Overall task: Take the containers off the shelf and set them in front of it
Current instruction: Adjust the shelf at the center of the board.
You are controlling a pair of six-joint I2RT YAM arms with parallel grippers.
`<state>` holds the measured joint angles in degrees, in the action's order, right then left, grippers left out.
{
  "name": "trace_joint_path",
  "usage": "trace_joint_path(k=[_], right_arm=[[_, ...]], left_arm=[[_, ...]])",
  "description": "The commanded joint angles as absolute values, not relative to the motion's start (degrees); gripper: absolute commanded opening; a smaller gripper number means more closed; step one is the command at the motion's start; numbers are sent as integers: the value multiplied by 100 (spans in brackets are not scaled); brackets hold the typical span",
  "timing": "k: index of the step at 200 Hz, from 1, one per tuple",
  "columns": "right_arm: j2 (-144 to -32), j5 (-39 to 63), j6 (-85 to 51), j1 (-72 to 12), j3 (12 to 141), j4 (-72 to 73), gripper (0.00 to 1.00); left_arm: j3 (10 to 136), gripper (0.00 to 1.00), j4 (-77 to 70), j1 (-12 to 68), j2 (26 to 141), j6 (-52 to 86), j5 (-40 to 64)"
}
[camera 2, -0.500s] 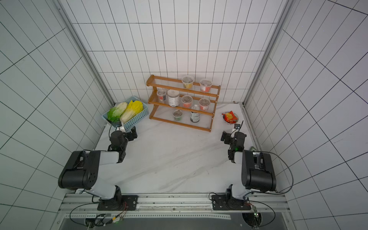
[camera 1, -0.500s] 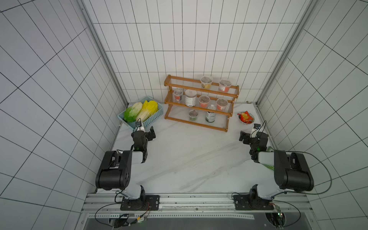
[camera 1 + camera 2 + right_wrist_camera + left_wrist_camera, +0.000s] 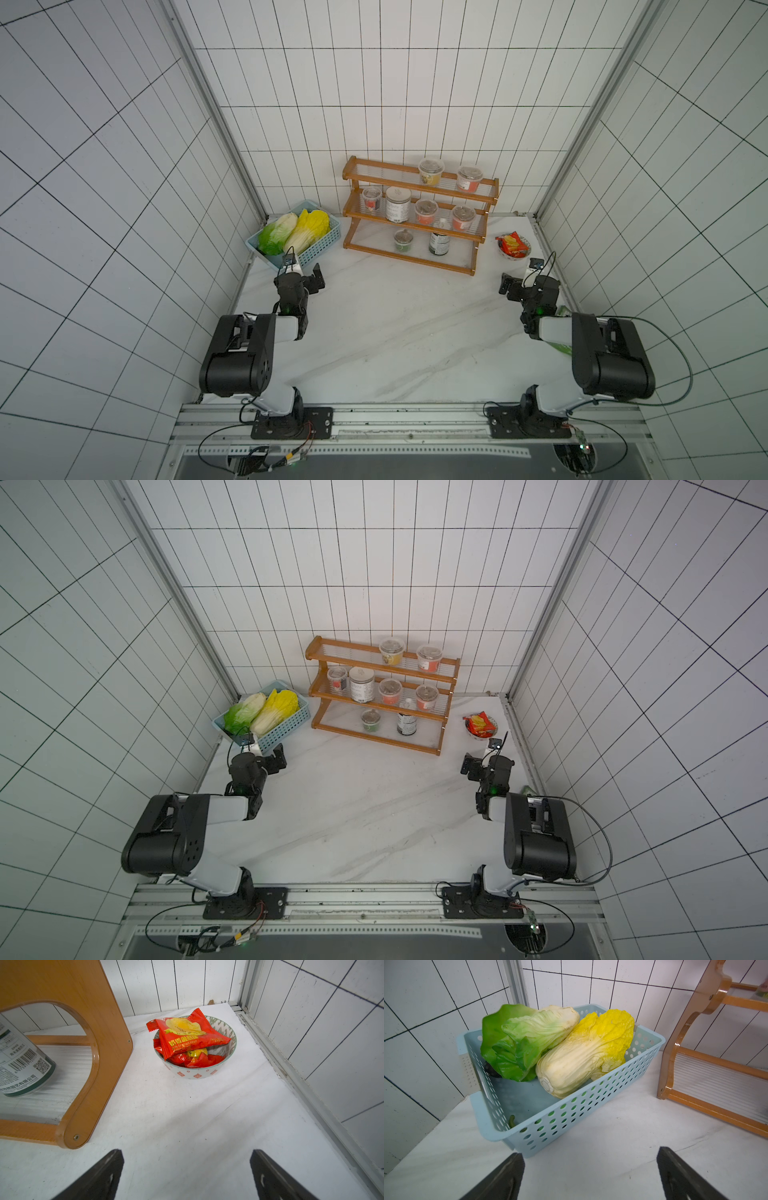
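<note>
The left black tool (image 3: 589, 1154) and right black tool (image 3: 187, 1153) were wide open, holding nothing. All eight small lidded cups and jars (image 3: 397, 203) sat on the orange-brown wooden stepped shelf (image 3: 374, 252). Nothing was off yet; next, I think, reach for one.

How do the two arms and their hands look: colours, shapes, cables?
Both the left arm and right arm have bulky black joints with white links between, on black base plates bolted to a silver rail. A small green light shows near each wrist. A dark cable loops beside the right arm. The left hand and right hand each have two flat black fingers.
</note>
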<state>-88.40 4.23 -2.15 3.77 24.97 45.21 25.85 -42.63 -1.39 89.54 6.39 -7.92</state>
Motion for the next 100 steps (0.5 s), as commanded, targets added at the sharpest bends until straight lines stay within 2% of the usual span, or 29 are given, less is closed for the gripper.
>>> trace_joint_path(k=[1,16,45,70,100], right_arm=[[-8809,450,-230,380,2460,4641,99],[-8596,346,-268,354,2374,4747,99],[-7638,417,-67,251,2676,3421,99],[-7100,698,-426,167,2896,3251,99],[-7013,1423,-656,158,3733,2473,99]], left_arm=[[2581,98,-4414,-126,8859,554,-691],[2671,97,-4108,-119,8529,477,-657],[3406,98,-2156,-106,7528,897,-713],[3974,98,-1429,-64,7087,1098,357],[4456,98,-847,164,7078,1090,1336]])
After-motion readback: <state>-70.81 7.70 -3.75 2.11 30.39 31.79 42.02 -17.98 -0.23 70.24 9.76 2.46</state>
